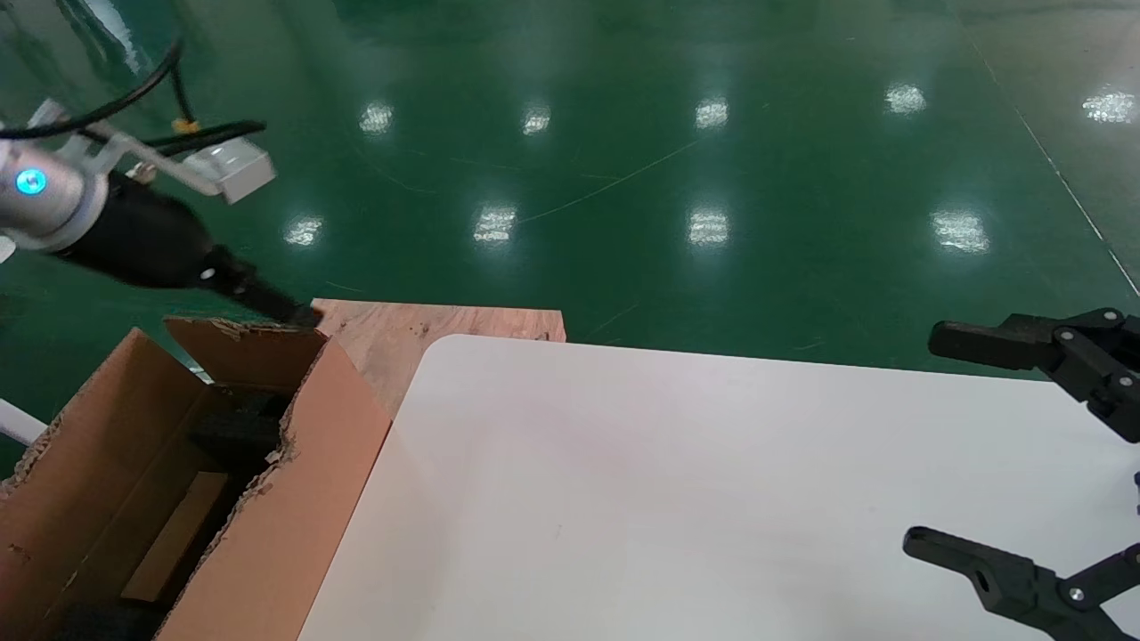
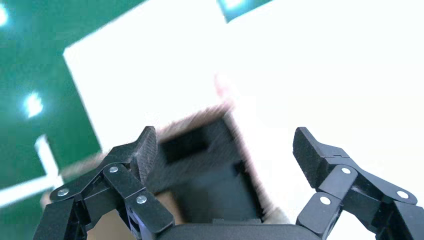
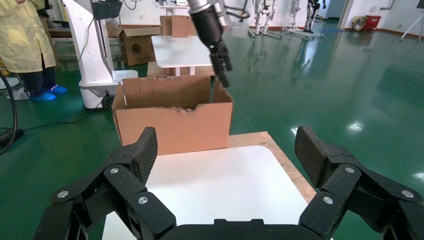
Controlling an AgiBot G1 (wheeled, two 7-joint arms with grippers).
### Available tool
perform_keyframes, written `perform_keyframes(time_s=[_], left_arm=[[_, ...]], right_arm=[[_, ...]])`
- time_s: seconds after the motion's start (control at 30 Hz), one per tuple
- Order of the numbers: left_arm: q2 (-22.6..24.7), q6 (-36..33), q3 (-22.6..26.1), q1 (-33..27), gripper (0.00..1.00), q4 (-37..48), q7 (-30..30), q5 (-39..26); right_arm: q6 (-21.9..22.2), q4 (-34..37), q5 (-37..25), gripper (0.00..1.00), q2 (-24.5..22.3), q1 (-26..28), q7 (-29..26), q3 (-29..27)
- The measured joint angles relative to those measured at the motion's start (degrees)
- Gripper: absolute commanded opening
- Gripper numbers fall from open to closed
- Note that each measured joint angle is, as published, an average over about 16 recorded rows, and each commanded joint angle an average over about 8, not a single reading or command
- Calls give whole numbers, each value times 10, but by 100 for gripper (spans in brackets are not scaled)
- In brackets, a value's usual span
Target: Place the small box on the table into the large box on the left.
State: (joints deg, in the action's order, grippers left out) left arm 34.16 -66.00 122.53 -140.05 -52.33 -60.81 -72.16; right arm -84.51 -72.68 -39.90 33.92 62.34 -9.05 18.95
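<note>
Brown corrugated card makes up the large box (image 1: 294,499), which stands open-topped just beside the left edge of the white bench (image 1: 668,499), its ragged flaps up and its inside dark. The left pincer (image 1: 298,313) hangs above the far rim of that carton, its fingers (image 2: 146,150) spread wide apart with nothing between them; directly below it, in the left wrist view, lies the carton's dark opening (image 2: 210,170). Down inside the carton, beneath and nearer the robot than the left pincer, a flat pinkish-brown face shows that may be the small box (image 1: 174,539), though I cannot tell for sure. A bare plywood board (image 1: 401,334) pokes out from under the bench's far left corner, just to the right of the left pincer. The right pincer (image 1: 922,441) sits well apart from all this, over the right edge of the bench, its fingers (image 3: 145,152) also spread wide and empty. From the right pincer the carton (image 3: 172,117) appears straight ahead past the bench top (image 3: 215,182), with the left pincer (image 3: 222,75) poised over its far corner.
</note>
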Motion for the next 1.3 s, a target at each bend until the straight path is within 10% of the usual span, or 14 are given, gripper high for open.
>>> perform_keyframes(time_s=[0.6, 1.3], left_arm=[[24, -4, -74, 29, 100, -67, 13, 36], [18, -71, -419, 292, 100, -118, 183, 128]], right_arm=[[0, 0, 0, 100, 0, 0, 0, 0], [0, 0, 0, 100, 0, 0, 0, 0]])
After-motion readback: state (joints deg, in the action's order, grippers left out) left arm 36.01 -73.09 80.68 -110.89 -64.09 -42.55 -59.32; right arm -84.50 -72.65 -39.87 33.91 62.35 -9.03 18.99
